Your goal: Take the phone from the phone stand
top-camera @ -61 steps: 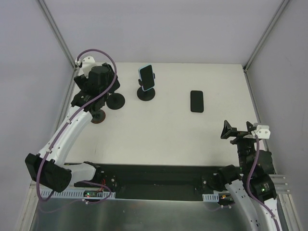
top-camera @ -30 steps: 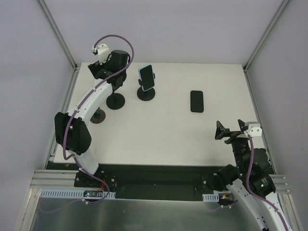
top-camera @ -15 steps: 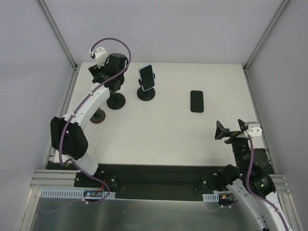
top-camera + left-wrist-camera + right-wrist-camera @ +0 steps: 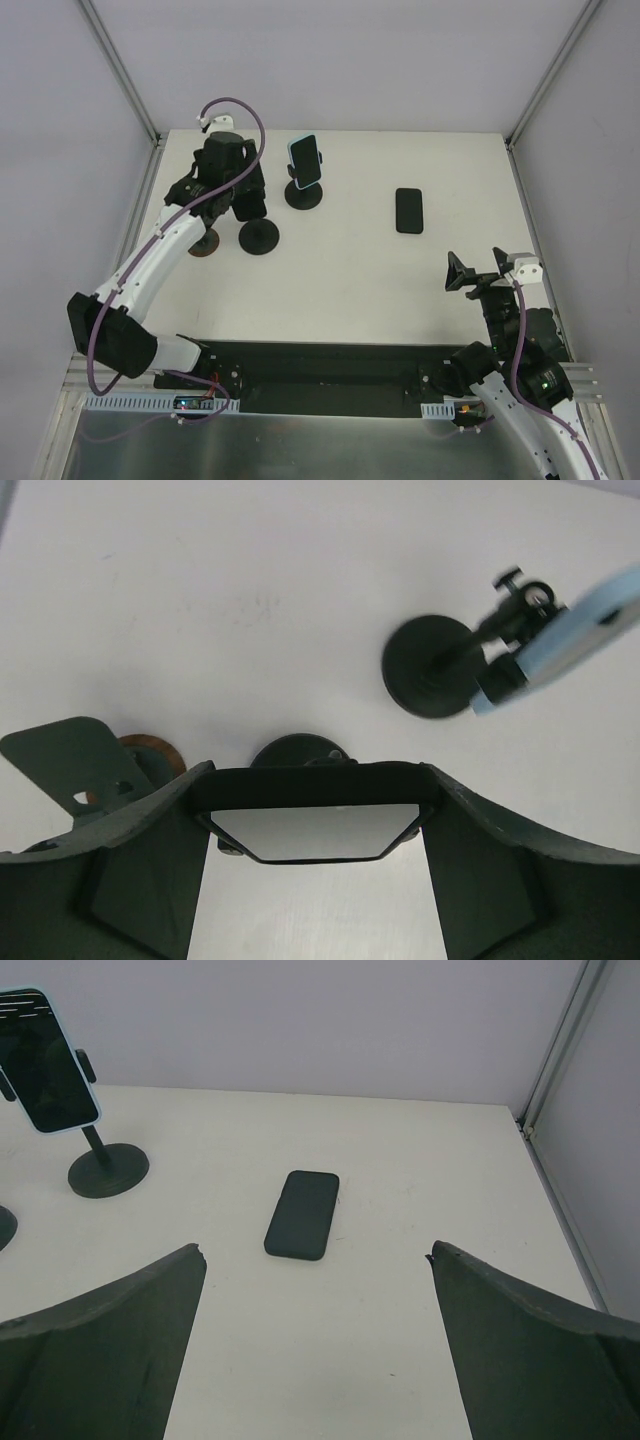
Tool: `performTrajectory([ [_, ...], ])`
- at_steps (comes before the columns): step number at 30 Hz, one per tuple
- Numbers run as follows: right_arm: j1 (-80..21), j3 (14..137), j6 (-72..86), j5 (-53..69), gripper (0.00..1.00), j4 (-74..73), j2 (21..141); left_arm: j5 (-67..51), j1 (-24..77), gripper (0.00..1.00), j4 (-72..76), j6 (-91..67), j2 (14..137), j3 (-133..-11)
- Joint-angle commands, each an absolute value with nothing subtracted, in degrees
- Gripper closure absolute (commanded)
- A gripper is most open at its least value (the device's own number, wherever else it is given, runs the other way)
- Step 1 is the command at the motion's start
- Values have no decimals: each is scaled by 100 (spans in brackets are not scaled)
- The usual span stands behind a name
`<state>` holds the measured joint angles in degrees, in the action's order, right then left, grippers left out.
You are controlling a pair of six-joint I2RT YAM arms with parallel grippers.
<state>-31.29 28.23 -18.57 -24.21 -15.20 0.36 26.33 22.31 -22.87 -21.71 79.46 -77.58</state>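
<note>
Left wrist view: gripping phone [image 4: 315, 825] across its width with left fingers [image 4: 130, 870], just above stand base [image 4: 300, 750], for pulling free. Holding right fingers [image 4: 100, 1330] wide, empty, far from that base.

Overhead and wrist views share the table [image 4: 350, 270].

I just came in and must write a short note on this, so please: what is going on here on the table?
The left gripper is closed on a dark phone, directly above its stand's round base. Whether the phone is free of the clamp, I cannot tell. The right gripper hangs open at the near right, holding nothing. A blue-cased phone sits in a second stand, and a black phone lies flat on the table.
</note>
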Motion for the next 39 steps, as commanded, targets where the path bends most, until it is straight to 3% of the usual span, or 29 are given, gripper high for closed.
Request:
performTrajectory([
  [1, -3164, 2839, -1960, -2259, 2, -1248, -721, 653, 2381, 81, -1978, -1487, 7164, -7585],
  [17, -3164, 3454, -1723, -1064, 4, -1626, 737, -2345, 2830, 81, -1380, -405, 6601, -6698],
  [30, -3164, 4008, -1161, 693, 4, -941, 2547, -2663, 2848, 78, -1187, -106, 6108, -6047],
  [39, -3164, 3920, -738, 1889, 4, 113, 3532, -2470, 2874, 67, -1099, -167, 6100, -5950],
])
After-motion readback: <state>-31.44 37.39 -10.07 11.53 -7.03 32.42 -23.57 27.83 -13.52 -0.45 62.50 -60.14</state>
